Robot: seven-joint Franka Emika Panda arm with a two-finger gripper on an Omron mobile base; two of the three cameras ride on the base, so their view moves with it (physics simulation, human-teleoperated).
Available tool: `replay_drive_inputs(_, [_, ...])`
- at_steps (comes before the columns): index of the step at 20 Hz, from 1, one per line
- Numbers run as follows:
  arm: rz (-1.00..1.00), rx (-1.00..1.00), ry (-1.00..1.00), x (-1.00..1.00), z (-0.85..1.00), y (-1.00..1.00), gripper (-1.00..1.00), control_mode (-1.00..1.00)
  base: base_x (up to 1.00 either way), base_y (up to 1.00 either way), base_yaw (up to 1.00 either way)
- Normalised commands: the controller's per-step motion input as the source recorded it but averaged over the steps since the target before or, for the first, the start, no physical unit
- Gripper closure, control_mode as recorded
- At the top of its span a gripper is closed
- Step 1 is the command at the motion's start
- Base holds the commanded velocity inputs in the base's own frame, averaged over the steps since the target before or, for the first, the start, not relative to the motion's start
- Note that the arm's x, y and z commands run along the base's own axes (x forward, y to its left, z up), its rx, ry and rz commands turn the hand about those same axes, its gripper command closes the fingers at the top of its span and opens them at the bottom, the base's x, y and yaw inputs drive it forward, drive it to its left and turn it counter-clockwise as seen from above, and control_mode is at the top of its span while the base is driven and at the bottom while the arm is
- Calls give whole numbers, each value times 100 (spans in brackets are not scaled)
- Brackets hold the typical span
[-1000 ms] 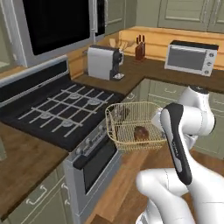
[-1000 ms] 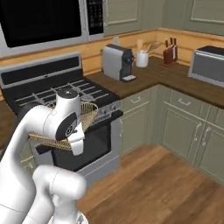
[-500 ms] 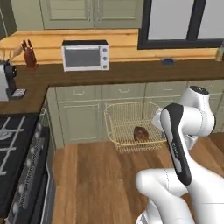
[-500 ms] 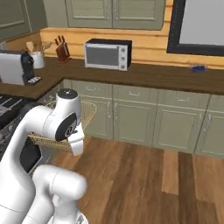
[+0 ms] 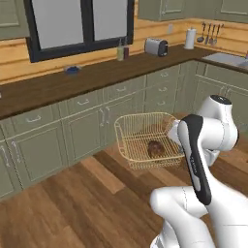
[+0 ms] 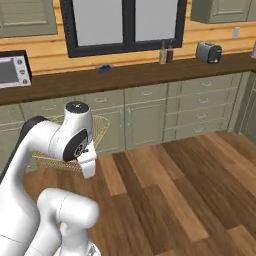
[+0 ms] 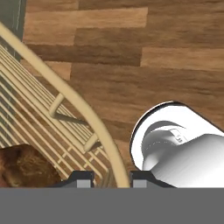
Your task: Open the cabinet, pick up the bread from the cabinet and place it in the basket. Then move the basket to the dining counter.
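**Camera positions**

Left base view: behind the arm, looking forward and down; basket (image 5: 145, 140) mid-frame, window (image 5: 77, 24) upper left. Right base view: opposite side, same window (image 6: 122, 22) at top centre, basket (image 6: 97, 131) left of centre behind the arm. Hand view: very close, looking down the basket rim (image 7: 74, 103) onto wood floor (image 7: 144, 57).

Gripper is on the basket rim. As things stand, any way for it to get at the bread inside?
Probably not: the gripper is clamped on the basket rim, holding it above the floor. The bread lies uncovered inside, but reaching it would mean letting go first.
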Motion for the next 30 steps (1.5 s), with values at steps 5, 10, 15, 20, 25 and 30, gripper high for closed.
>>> replay_drive_inputs(5, [0,0,0,0,0,0,100,100,0,-42,-90])
replay_drive_inputs(10, [0,0,0,0,0,0,100,100,0,-44,-90])
replay_drive_inputs(15, [0,0,0,0,0,0,100,100,11,-32,-89])
replay_drive_inputs(20, [0,0,0,0,0,0,100,100,53,0,-78])
replay_drive_inputs(25, [0,0,0,0,0,0,100,100,81,5,-70])
replay_drive_inputs(30, [0,0,0,0,0,0,100,100,63,47,-65])
